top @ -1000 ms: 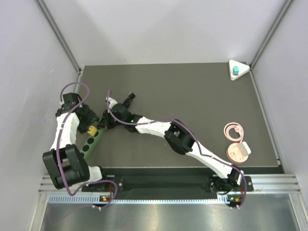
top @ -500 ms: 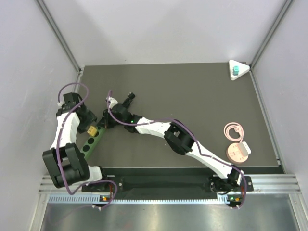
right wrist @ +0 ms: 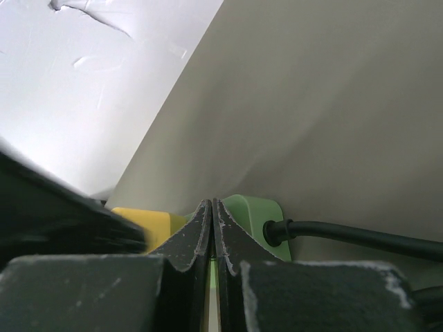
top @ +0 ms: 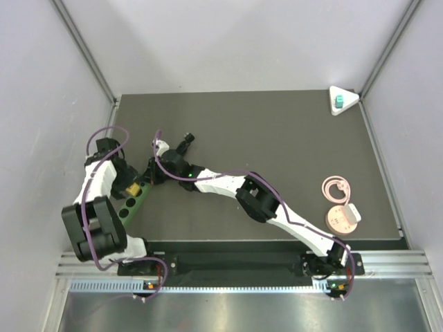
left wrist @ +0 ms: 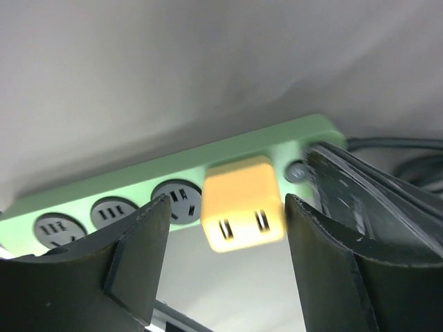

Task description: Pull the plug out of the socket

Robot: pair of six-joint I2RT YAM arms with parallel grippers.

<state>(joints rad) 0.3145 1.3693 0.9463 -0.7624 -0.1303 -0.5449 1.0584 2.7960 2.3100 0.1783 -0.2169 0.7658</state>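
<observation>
Since a second ago, I am noting that the left arm has swung slightly toward the near edge and its wrist has dropped closer to the strip. The right arm and everything on the table are lying as before.

Edges: the green power strip (top: 128, 207) is lying at the left margin of the dark mat (top: 277, 138), close to the left wall, with both arms crowding it. The right arm is stretching diagonally across the near half of the mat. The far half is lying open up to the back wall.

Task item: the yellow cube plug on the green strip. A teal plug (top: 338, 102) is standing upright on the white triangular socket (top: 349, 97) in the far right corner, tight against the corner post and well apart from both claws. A pink disc (top: 340, 218) is sitting near the right edge.

Claws: the left claw (left wrist: 225, 207) is standing wide, straddling the yellow cube (left wrist: 242, 200) seated on the strip. I am seeing a gap on one side and cannot tell whether the other finger touches. The right claw (right wrist: 211, 207) is fully closed, holding nothing, with its tips at the strip's cable end beside the black cable (right wrist: 346, 235).
</observation>
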